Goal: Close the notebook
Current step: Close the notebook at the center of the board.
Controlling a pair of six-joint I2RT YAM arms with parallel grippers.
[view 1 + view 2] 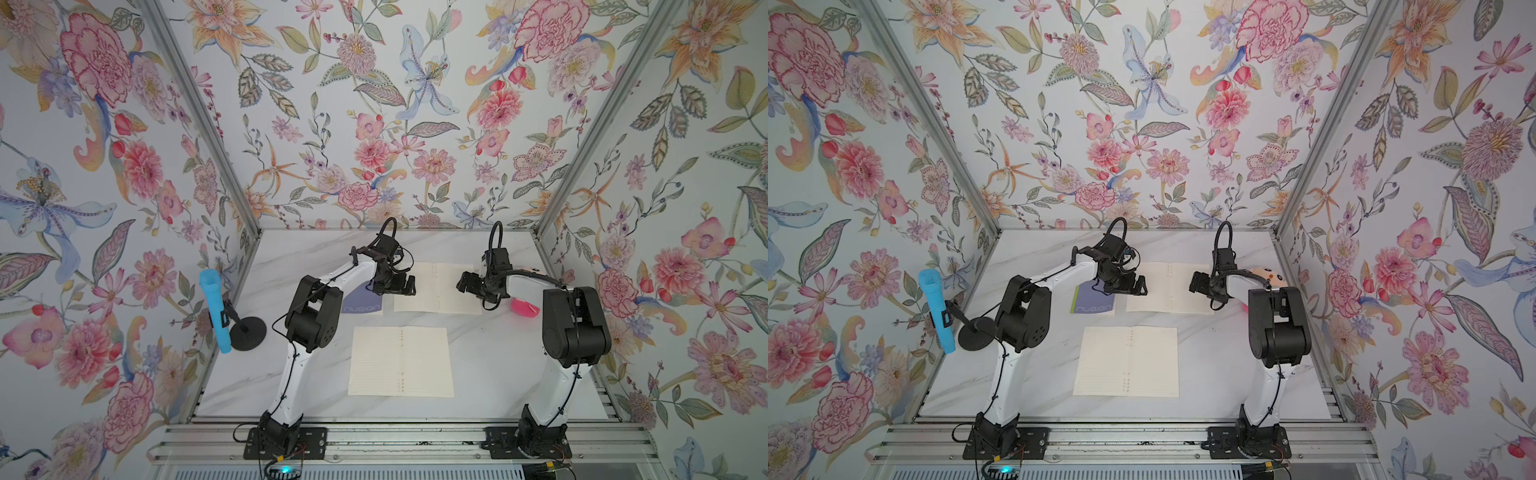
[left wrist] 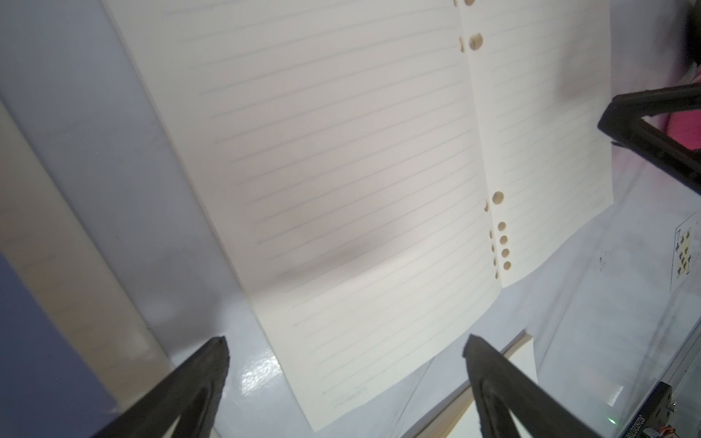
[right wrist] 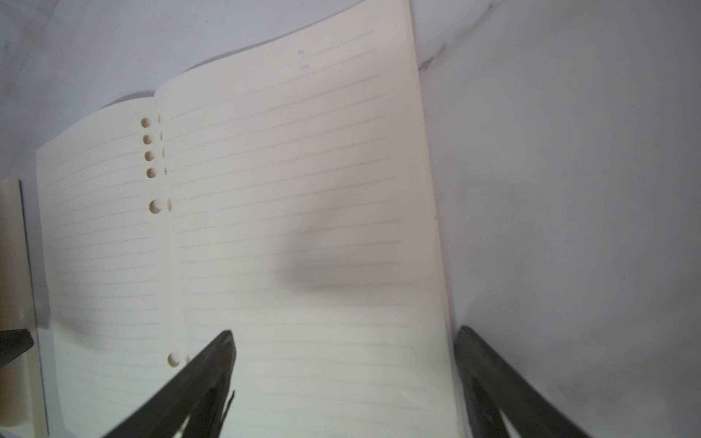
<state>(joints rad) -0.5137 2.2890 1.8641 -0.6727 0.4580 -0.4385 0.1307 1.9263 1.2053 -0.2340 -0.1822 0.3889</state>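
Observation:
An open notebook [image 1: 436,291] [image 1: 1167,291] with cream lined pages lies flat at the back of the marble table, between my two grippers. My left gripper [image 1: 405,286] [image 2: 347,347] hovers open just over its left edge, with nothing between the fingers. In the right wrist view, my right gripper [image 1: 465,284] [image 3: 344,335] stands open above the right page [image 3: 303,227], one finger over the paper and one just past the page's outer edge. A second open notebook [image 1: 401,360] [image 1: 1126,360] lies nearer the front, with no gripper near it.
A closed notebook with a purple cover [image 1: 361,305] lies left of the back one, partly under my left arm. A blue microphone on a black stand [image 1: 214,316] is at the left wall. A pink toy [image 1: 524,306] sits behind my right arm. A playing card [image 2: 682,254] lies on the table.

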